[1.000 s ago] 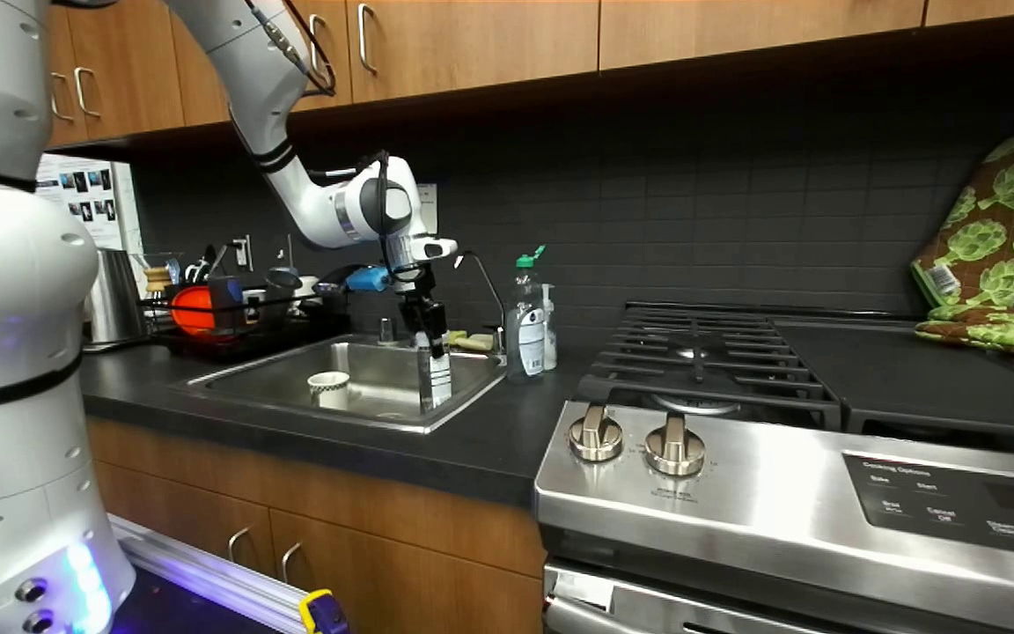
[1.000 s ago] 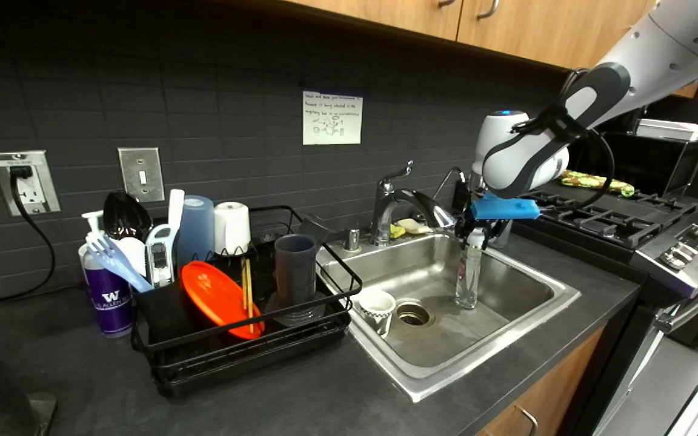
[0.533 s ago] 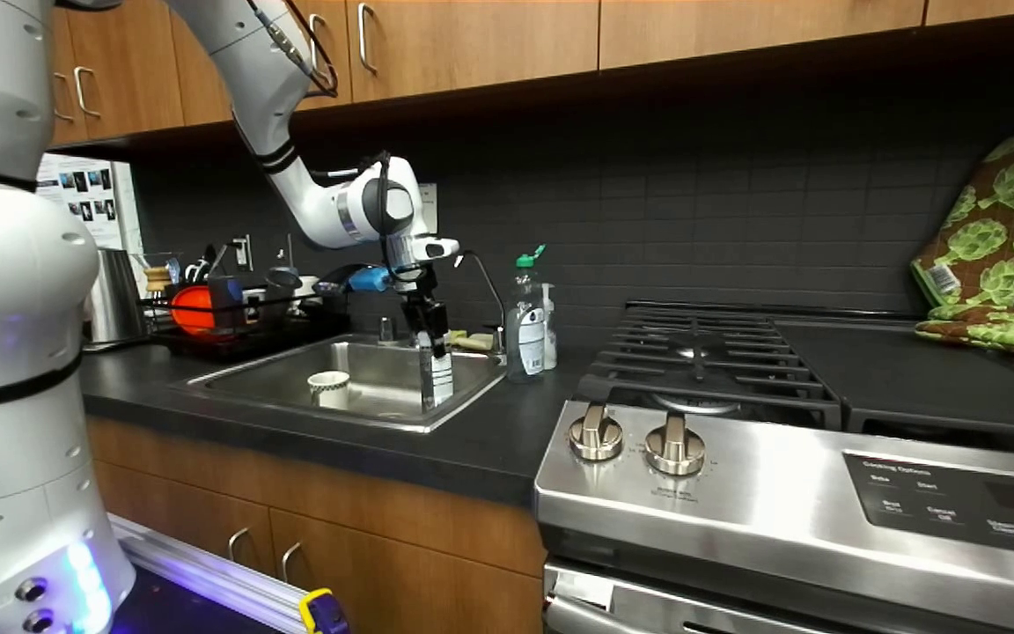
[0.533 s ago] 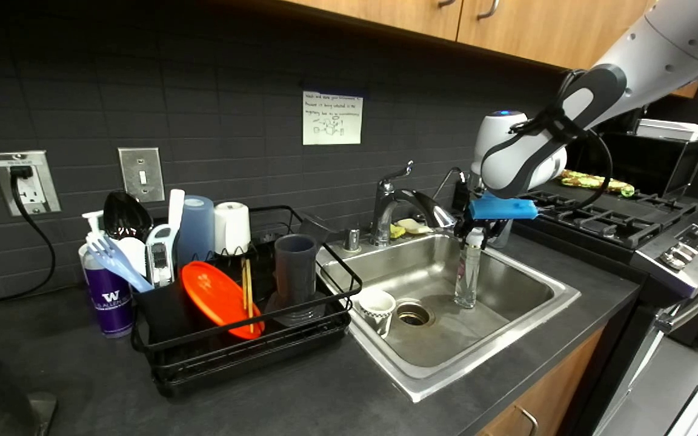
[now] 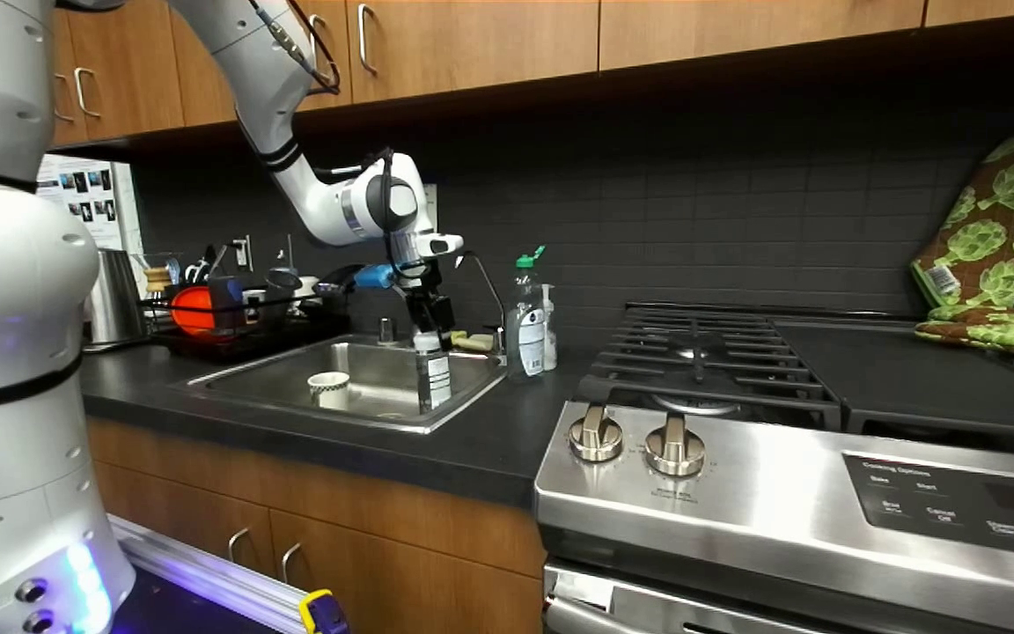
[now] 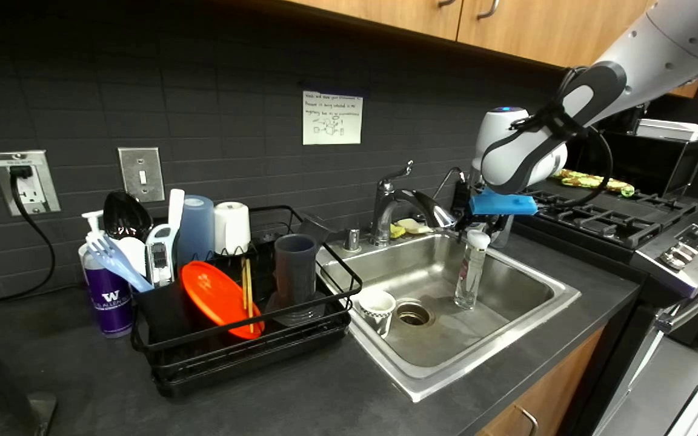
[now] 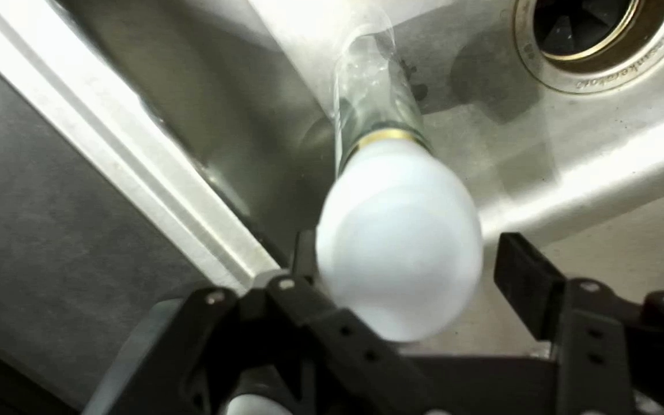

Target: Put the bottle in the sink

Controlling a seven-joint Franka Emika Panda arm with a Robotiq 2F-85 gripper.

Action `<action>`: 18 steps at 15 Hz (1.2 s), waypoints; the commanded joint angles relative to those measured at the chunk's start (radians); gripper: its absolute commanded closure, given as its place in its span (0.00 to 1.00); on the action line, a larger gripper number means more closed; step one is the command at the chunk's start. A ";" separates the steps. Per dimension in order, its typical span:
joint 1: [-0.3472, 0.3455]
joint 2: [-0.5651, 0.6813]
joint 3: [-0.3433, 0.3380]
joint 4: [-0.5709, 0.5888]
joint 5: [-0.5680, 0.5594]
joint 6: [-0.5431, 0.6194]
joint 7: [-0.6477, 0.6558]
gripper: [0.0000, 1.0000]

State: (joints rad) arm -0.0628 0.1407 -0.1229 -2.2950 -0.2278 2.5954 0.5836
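Over the sink [image 6: 452, 336] | my fingers [image 7: 527, 282] spread, one just beside the cap [image 7: 401, 242] of the bottle [image 6: 470, 275] | a sideways retreat could snag and topple it

We look down past the gripper [image 7: 411, 265] onto the white cap [image 7: 400, 248] of a clear bottle [image 7: 375, 95]. The black jaws stand apart with the cap between them: at picture right a gap shows, while at picture left a finger borders the cap's outline, and we cannot tell whether they touch. A gold band [image 7: 388, 136] rings the bottle below the cap. Beyond, we have the stainless steel sink [image 7: 121, 138], its drain [image 7: 597, 75] with lettering on the flange, and dark countertop [image 7: 49, 202] past the rim.
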 commanded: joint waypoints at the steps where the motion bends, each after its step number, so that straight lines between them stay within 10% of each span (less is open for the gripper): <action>1: 0.015 -0.014 -0.022 0.007 -0.018 -0.004 0.029 0.14; 18: -0.012 -0.208 -0.002 -0.090 -0.017 -0.062 -0.084 0.00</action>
State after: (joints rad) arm -0.0631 0.0143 -0.1379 -2.3285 -0.2607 2.5668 0.5590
